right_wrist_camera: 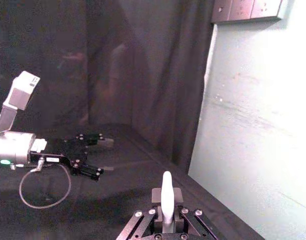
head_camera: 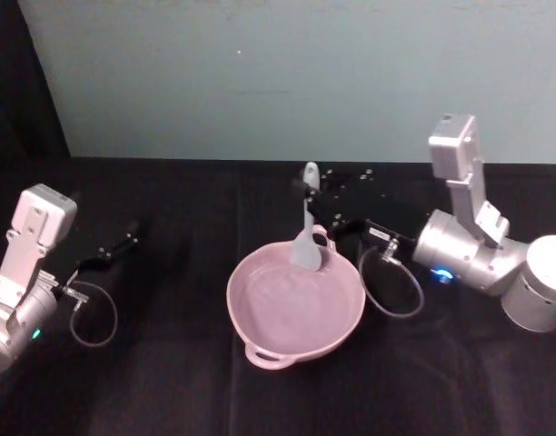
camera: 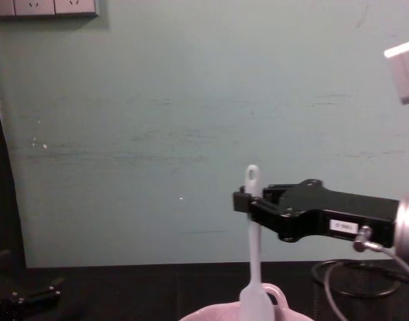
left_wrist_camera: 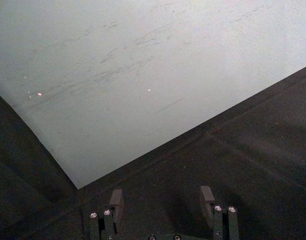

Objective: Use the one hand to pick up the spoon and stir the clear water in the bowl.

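The pale pink bowl sits mid-table, one loop handle toward me and another at its far rim. My right gripper reaches in from the right and is shut on the white spoon's handle just below the tip hole. The spoon hangs upright, its flat head at the bowl's far rim. From the chest, the spoon drops from the right gripper to the bowl. At the right wrist, the spoon handle stands up between the right gripper's fingers. My left gripper rests open at the far left.
A black cloth covers the table, and a pale green wall rises close behind the bowl. The right arm's cable loop lies beside the bowl on the right. The left arm's cable lies at the left. A dark curtain closes off the left side.
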